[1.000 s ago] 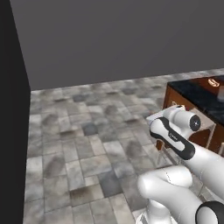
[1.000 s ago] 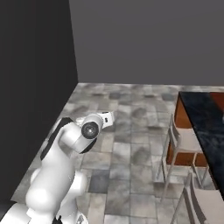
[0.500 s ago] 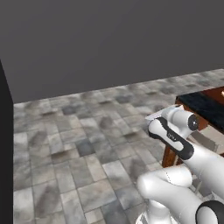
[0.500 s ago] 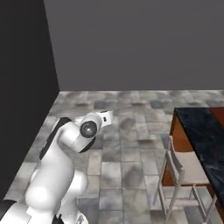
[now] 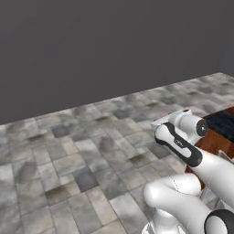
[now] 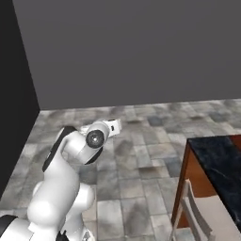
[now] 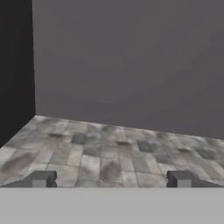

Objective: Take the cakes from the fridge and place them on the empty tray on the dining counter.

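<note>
1. The whole picture has slid sideways since a second ago. The black wall has moved off toward the left edge, and the dining counter [image 6: 217,157] has come nearer in the right base view. This is taken as the base turning or driving, not as things being moved.

2. The arm is held in the same folded pose as before, tucked up close to the base.

3. The gripper [image 7: 109,178] is wide open and nothing is held. Its two dark fingertips [image 7: 40,178] are seen far apart, with only floor tiles between them.

4. The counter is seen as a black stone corner on a wooden base, to the right of the arm. A pale chair [image 6: 202,212] is tucked just beside it.

5. Ahead of the counter, only the grey tiled floor [image 5: 82,151] and a plain grey wall [image 6: 132,52] are found.

6. It is judged that the task is still at its start: the robot seems to be travelling, and no cake has been picked up yet.

7. The counter is cut off at the picture edge, so its top cannot be looked over. The fridge, the cakes and the tray cannot be found, so where they are cannot be told.
</note>
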